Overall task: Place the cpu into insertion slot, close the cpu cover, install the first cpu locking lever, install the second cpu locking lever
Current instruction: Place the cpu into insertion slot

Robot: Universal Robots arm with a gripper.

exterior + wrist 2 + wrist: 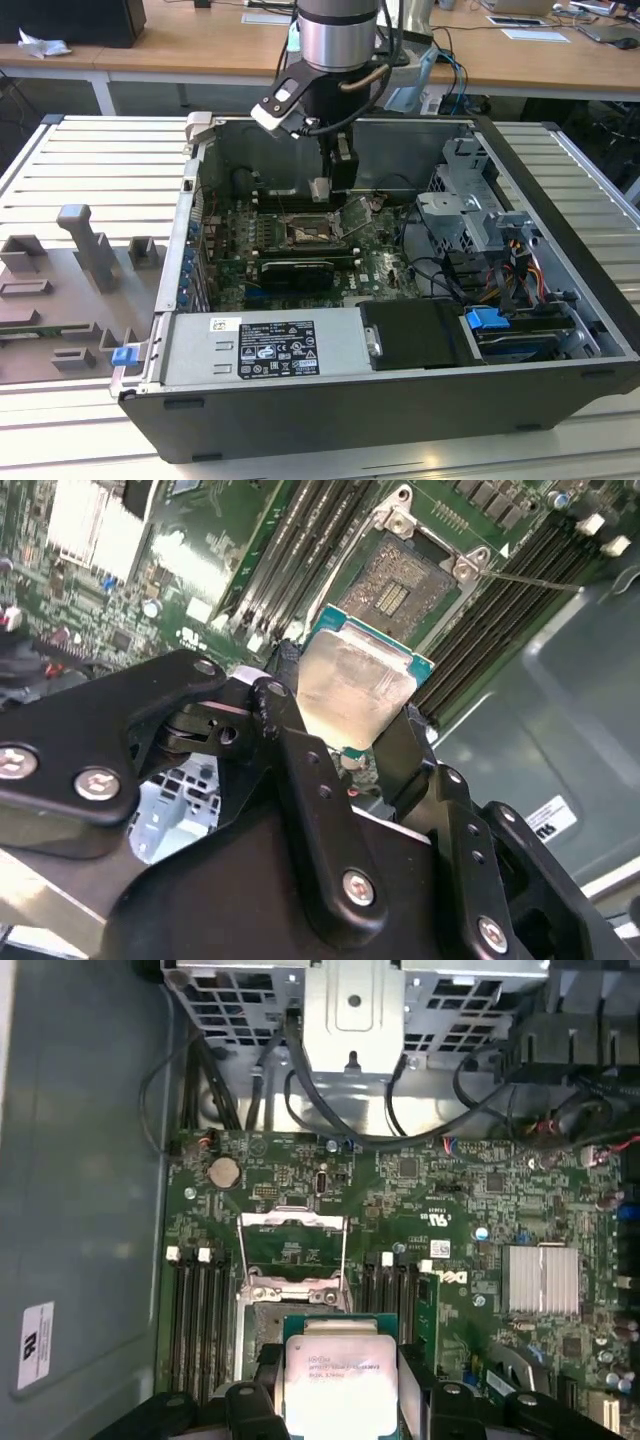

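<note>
The jaws are clamped on the cpu (355, 685), one black finger (300, 770) on each of two opposite edges; from where I stand that grip seems meant to spare the metal top and the contact face, and to carry the chip flat, about level with the board (440, 1190); the chip hangs clear of the board, not yet seated. The slot (405, 580) lies just past the tips of the jaws and below them, its pin field bare; the cover (293, 1245) is swung up and back on the far side of the slot from the jaws, so the way down looks open; a thin lever wire (540, 580) stands off one side of the frame, clear of the pin field as well. Room is tighter sideways: memory slots (195, 1310) run close along both flanks of the slot, on the same sides as the jaws' two fingers, so I would judge there is little slack there. In the exterior view the arm (335, 30) reaches straight down into the open case (300, 430) on the slatted bench (90, 170); the case's back wall stands behind the jaws; the drive cage (470, 200) is well apart from them.
</note>
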